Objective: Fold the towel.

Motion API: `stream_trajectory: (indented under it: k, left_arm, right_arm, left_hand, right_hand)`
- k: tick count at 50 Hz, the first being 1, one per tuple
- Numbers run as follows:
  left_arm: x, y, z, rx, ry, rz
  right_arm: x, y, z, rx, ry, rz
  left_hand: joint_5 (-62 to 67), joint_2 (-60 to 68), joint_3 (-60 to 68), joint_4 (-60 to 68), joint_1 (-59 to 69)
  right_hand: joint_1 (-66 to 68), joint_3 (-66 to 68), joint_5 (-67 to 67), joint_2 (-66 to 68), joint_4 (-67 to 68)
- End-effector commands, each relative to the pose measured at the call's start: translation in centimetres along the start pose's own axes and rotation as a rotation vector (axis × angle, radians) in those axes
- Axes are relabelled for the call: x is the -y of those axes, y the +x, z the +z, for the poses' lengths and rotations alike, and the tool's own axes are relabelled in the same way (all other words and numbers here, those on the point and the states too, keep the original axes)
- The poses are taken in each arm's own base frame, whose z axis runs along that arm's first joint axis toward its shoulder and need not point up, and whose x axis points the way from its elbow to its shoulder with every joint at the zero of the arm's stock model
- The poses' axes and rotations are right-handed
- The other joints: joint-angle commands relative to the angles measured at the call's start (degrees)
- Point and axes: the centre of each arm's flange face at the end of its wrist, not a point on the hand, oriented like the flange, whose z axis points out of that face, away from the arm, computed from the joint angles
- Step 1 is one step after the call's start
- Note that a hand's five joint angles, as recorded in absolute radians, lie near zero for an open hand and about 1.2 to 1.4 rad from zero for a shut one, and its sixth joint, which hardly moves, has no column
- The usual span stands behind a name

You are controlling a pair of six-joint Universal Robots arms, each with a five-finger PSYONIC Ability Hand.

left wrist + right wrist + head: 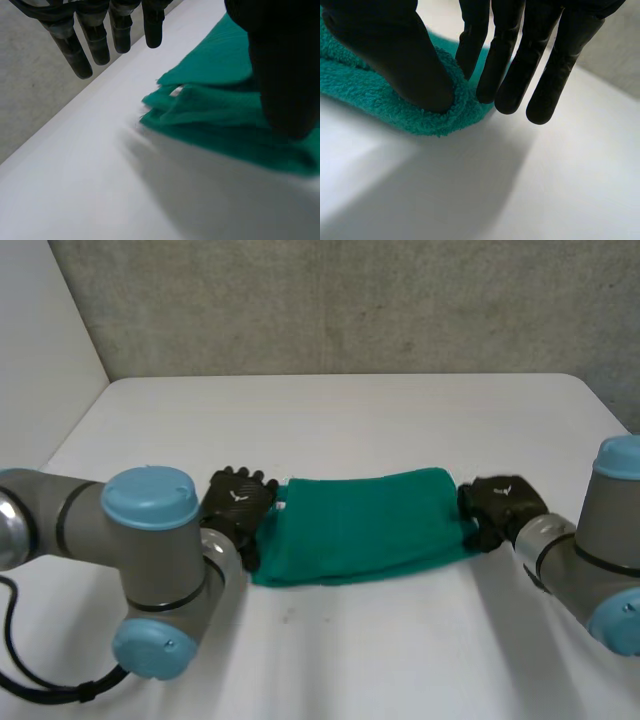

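Found towel [360,525] at centre of the head view, flat on table [350,410] as a long band running left to right. Counted more than one layer at its left end in the left wrist view, edges stepped and not flush. Saw an under layer peeking out along the lower edge in the head view. Judged from this: lengthwise fold made, though untidy. Left to do, by estimate: bring one end over the other to shorten the band, then square the edges. Placed left hand [238,505] left of centre, at the band's left end. Read it as open: fingers [80,55] straight and off the cloth, over bare table; thumb [285,75] over the towel, contact unclear. Placed right hand [500,505] right of centre, at the band's right end. Read it as gripping the towel: thumb [405,65] pressed on the fluffy end, nearest of the fingers [472,45] tucked behind it, cloth pinched between, the rest straight beside the towel. Containers: towel sits directly on the table top, inside nothing.
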Motion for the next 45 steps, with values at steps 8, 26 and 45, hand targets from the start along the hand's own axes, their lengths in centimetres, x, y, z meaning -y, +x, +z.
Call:
stream_trajectory:
  k: [8,26,45]
  left_arm:
    - [2.4,-2.6,-4.3,0.070,0.063,-0.131]
    - [5.1,-5.8,-3.5,0.167,0.166,-0.249]
    - [-1.0,1.1,-1.4,0.022,-0.137,-0.302]
  right_arm:
    - [9.4,-13.7,-3.5,0.264,0.345,-0.305]
    - [7.1,-17.0,-2.6,0.247,0.298,-0.304]
    - [2.5,-12.3,3.0,0.287,-0.092,0.173]
  left_hand:
    - [-1.8,-0.6,-1.2,-0.6,0.1]
    - [-1.9,-0.8,-1.4,-0.7,-0.1]
    - [1.3,2.4,1.8,2.5,3.1]
  right_hand:
    - [28.1,12.4,14.7,12.5,11.9]
    - [-41.9,-57.6,-55.3,-57.5,-58.1]
    - [-41.9,-57.6,-55.3,-57.5,-58.1]
